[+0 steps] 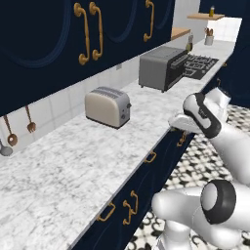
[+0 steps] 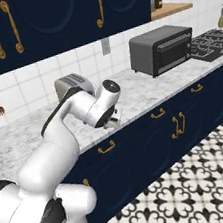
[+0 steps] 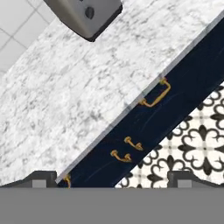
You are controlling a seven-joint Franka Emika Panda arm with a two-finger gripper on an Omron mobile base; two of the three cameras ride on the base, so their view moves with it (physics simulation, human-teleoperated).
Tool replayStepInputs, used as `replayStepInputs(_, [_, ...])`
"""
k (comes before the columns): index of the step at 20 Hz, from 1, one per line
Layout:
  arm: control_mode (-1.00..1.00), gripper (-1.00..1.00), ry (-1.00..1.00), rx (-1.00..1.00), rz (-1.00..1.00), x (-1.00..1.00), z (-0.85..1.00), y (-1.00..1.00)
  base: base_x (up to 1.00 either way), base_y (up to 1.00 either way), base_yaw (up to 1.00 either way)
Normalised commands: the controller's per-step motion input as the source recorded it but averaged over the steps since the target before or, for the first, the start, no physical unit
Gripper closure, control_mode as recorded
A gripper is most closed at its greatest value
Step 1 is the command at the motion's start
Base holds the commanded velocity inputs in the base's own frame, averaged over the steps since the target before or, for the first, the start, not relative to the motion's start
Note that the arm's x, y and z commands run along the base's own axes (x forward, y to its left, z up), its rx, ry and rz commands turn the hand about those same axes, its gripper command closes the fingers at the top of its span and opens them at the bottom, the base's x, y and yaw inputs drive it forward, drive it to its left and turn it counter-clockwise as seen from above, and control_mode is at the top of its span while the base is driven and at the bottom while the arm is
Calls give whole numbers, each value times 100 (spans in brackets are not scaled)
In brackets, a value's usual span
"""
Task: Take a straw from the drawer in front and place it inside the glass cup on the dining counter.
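My gripper (image 3: 116, 179) is open, its two dark fingertips (image 3: 43, 178) wide apart with nothing between them. It hangs just above the front edge of the marble worktop (image 1: 93, 161), pointing down, with the hand (image 2: 113, 119) over the navy fronts. Below it, a shallow navy drawer (image 3: 175, 83) is shut; its curved brass handle (image 3: 154, 97) lies ahead of the fingers, and the same handle (image 1: 150, 157) (image 2: 107, 147) sits under the worktop's lip. The straw, the glass cup and the dining counter are out of view.
A cream toaster (image 1: 107, 106) and a grey toaster oven (image 1: 161, 68) stand on the worktop, with a stove (image 1: 200, 63) beyond. Navy wall cabinets (image 1: 73, 29) hang overhead. Cabinet doors with paired brass handles (image 3: 127, 150) sit beside the drawer. Patterned floor tiles (image 2: 195, 187) lie to the right.
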Motion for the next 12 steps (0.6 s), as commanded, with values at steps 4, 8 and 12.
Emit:
replayStepInputs(4, [-100,-100,16,29,1,41,-66,-100,0,0,0])
replayStepInputs(8, [-100,-100,1,25,0,48,-99,-16,0,0,0])
replayStepInputs(12, [-100,-100,2,4,0,3,-11,-1,0,0,0])
